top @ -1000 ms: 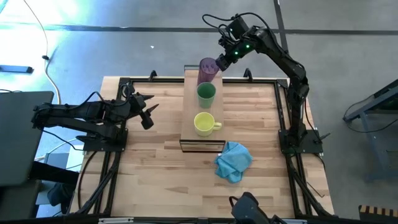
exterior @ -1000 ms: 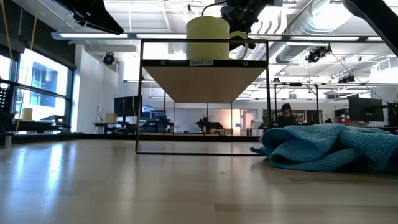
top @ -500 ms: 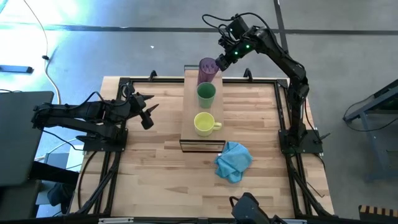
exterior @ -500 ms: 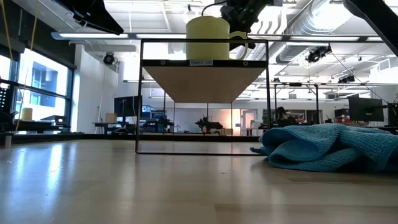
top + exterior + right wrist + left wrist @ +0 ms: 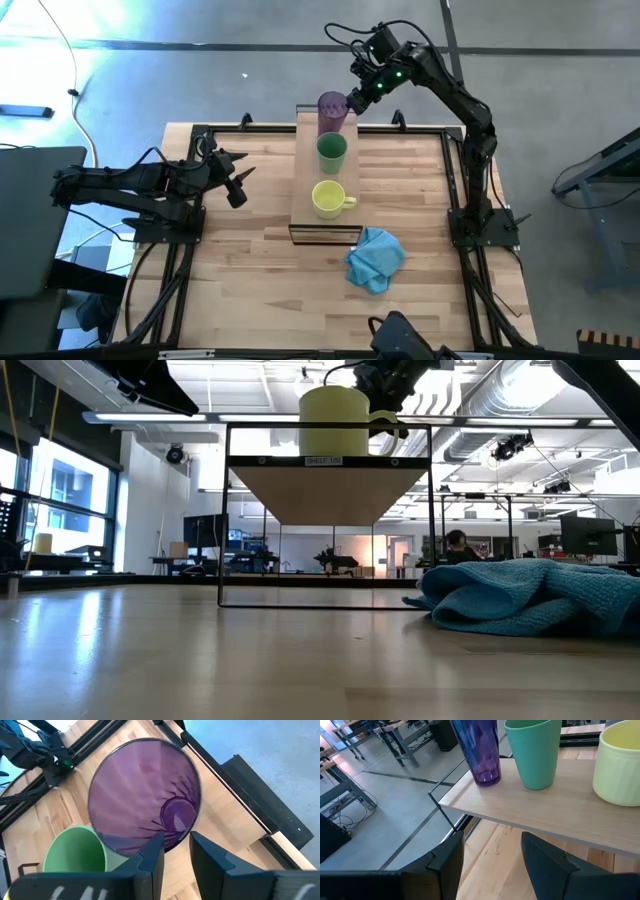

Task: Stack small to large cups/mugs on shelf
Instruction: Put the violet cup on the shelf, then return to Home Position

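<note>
Shelf, overhead and wrist views show purple tumbler

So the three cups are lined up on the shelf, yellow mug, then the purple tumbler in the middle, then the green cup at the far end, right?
Not quite. The high view shows the green cup in the middle of the shelf, and the purple tumbler at the far end by the right gripper. The yellow mug is at the near end, as you said.

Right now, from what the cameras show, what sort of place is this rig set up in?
Likely a robotics lab or open workshop: exposed ceiling ducts, rows of desks with monitors behind the table, a seated person, and a bare concrete floor.
</note>
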`<state>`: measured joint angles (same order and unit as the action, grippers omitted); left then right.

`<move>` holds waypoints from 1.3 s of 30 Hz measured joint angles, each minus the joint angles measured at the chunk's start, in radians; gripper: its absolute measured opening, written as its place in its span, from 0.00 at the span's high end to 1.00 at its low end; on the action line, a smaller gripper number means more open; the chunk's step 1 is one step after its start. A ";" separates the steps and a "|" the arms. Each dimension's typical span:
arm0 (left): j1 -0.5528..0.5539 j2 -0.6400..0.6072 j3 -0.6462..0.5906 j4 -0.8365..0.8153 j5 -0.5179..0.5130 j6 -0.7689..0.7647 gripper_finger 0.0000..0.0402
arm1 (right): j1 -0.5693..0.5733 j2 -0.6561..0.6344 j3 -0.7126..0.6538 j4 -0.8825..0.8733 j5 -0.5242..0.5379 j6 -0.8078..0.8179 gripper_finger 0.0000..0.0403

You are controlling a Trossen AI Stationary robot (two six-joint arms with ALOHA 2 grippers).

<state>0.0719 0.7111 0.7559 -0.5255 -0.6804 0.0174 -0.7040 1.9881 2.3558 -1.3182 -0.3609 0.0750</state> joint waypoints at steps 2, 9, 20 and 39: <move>0.000 0.000 0.000 0.000 0.000 0.000 0.54 | 0.000 0.000 0.000 0.000 -0.002 0.000 0.79; 0.000 0.000 0.000 0.000 0.000 0.000 0.54 | 0.000 0.000 0.000 0.000 -0.002 0.000 0.79; 0.000 0.000 0.000 0.000 0.000 0.000 0.54 | 0.000 -0.007 0.000 0.010 -0.003 -0.003 0.79; 0.000 0.000 0.000 0.073 0.000 0.005 0.54 | 0.002 -0.116 0.000 0.065 -0.027 -0.106 0.64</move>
<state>0.0719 0.7113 0.7559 -0.4526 -0.6804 0.0219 -0.7023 1.8717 2.3558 -1.2529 -0.3879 -0.0307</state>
